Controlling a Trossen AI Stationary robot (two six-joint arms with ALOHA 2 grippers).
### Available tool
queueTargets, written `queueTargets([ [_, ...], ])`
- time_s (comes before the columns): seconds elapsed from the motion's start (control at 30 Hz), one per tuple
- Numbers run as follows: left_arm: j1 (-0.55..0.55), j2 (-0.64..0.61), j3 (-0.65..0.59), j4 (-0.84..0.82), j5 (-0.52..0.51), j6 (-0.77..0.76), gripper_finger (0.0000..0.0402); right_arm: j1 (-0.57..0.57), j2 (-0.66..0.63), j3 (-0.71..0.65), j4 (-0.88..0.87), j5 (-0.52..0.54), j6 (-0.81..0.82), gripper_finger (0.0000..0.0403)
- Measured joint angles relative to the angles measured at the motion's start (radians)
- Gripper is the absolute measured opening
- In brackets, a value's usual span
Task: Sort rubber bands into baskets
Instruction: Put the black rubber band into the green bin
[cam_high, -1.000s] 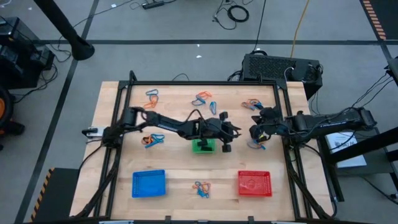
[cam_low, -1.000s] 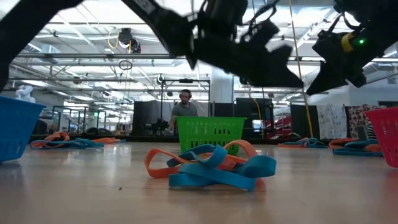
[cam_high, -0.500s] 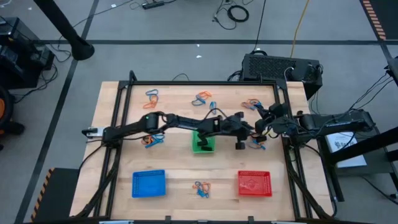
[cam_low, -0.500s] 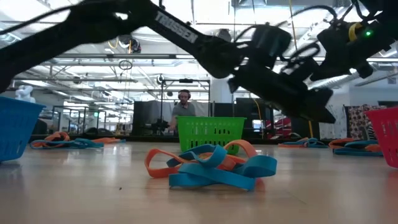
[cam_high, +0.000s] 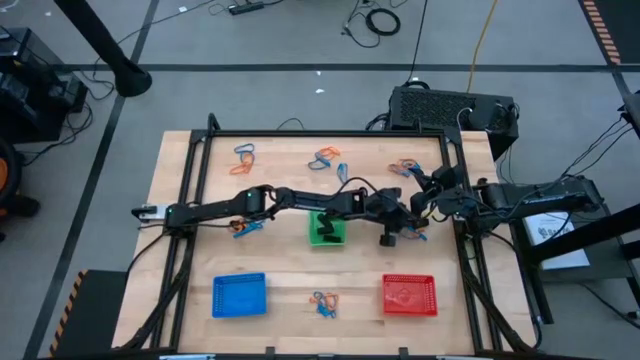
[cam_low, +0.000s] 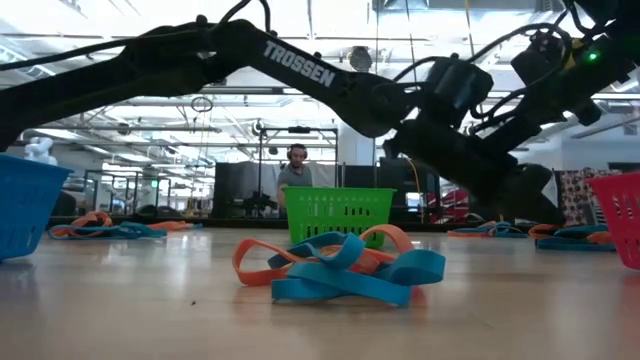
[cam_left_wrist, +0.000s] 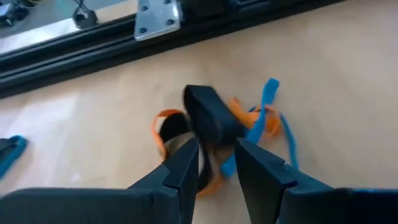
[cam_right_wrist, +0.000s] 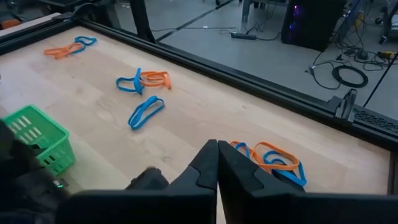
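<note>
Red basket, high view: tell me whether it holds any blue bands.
No. The red basket shows only its own red mesh floor, with no blue bands inside; the nearest loose bands lie on the table beside it.
</note>
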Motion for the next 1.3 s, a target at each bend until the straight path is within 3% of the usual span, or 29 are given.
queueTargets([
  [0.7,0.023,0.013,0.000,-0.027,0.025,0.023,0.0111,0.000,0.000,0.000,0.000,-0.004,-0.023,0.0000],
  [0.8,0.024,0.013,0.000,-0.026,0.024,0.023,0.0091,0.000,0.000,0.000,0.000,-0.003,-0.026,0.0000],
  [0.97,0.023,0.012,0.000,-0.024,0.023,0.022,0.0015,0.000,0.000,0.000,-0.001,-0.003,-0.026,0.0000],
  [1.3,-0.001,-0.010,0.000,0.007,-0.051,0.023,0.0004,0.000,0.001,0.000,-0.014,-0.006,-0.026,0.0000],
])
